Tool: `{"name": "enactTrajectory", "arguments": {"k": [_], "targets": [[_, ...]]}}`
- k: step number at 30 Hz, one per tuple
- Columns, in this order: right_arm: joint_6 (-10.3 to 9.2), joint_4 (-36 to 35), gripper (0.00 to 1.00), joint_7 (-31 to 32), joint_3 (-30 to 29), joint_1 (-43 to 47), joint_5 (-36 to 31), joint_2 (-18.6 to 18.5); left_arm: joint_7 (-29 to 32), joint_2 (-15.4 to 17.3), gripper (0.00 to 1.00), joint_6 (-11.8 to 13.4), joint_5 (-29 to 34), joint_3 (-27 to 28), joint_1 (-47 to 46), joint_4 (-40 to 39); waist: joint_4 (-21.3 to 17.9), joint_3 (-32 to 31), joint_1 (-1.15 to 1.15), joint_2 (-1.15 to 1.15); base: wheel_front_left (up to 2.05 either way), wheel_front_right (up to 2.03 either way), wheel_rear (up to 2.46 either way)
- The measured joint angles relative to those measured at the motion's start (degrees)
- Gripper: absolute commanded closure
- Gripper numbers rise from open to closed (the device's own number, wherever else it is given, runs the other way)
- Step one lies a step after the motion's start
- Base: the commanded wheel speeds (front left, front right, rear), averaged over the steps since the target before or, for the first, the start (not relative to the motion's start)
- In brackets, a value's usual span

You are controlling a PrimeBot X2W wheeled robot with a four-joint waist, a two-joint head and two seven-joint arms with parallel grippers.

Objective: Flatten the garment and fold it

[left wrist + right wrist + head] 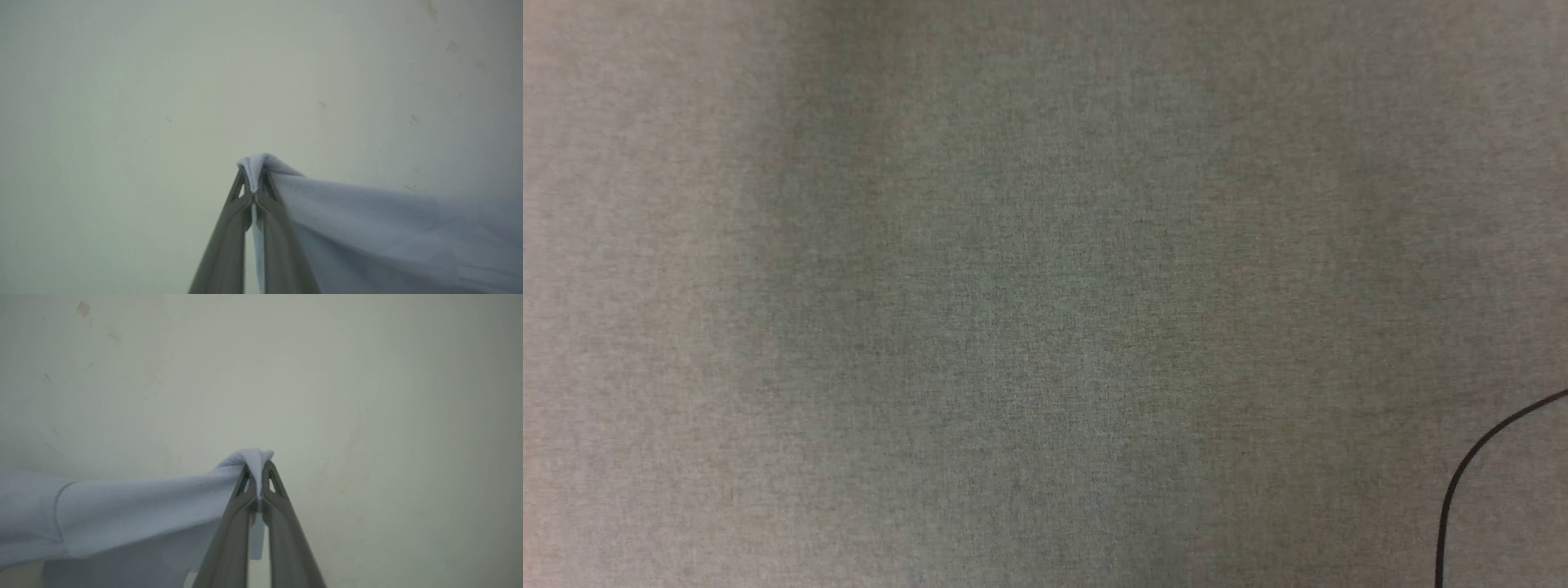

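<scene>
Head view gives me a grey, finely woven surface point(980, 294), with a thin black cable point(1462, 469) curving through the lower right corner. On the left wrist view I see my left gripper point(254, 185) at bottom centre, its fingers pinched tight on a bunched fold of the light blue knit garment point(376, 232). The cloth drapes away toward the lower right, with a pale scuffed surface point(143, 90) behind it. On the right wrist view the garment point(135, 510) stretches in from the left edge, a stitched seam showing near that edge, and my right gripper point(258, 479) at bottom centre clamps its bunched end.
</scene>
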Motion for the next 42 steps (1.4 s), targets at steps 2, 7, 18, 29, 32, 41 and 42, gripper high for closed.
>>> {"name": "enactTrajectory", "arguments": {"k": [2,7,18,29,32,41,42], "targets": [[0.0,0.9,1.0,-0.8,1.2,0.4,0.4,0.1,-1.2,-0.7,1.0,0.0,0.1,-0.8,0.5,1.3,0.1,1.1,0.0,0.0,0.0,0.0,0.0],[0.0,1.8,1.0,-2.7,3.6,6.3,1.9,0.2,-4.0,-2.0,1.0,-0.3,0.6,-2.9,7.9,3.4,0.7,1.7,0.0,0.0,0.0,0.0,0.0],[0.0,-4.5,1.0,-1.7,8.7,35.4,5.9,-5.1,-5.4,-3.0,1.0,0.4,0.9,-4.9,37.5,0.9,1.8,-6.1,-0.03,0.0,0.0,0.0,0.0],[0.08,-13.5,1.0,10.3,4.8,60.2,12.6,-9.5,3.7,1.6,1.0,-0.2,-2.2,-4.7,60.8,-8.5,2.4,-16.8,-0.04,0.0,0.0,0.0,0.0],[0.08,-16.5,1.0,14.0,2.9,66.5,14.3,-10.5,6.9,2.3,1.0,-0.3,-3.4,-5.0,66.2,-11.7,2.6,-19.4,-0.04,0.0,0.0,0.0,0.0],[0.08,-26.3,1.0,25.2,-6.2,82.1,18.0,-11.3,10.5,3.5,1.0,0.5,-6.6,-3.4,79.5,-20.7,3.4,-25.3,-0.03,0.0,0.0,0.0,0.0],[0.08,-27.7,1.0,26.5,-7.2,83.8,18.2,-11.2,10.5,3.5,1.0,0.9,-7.0,-3.1,80.6,-21.8,3.5,-25.8,-0.03,0.0,0.0,0.0,0.0]]}}
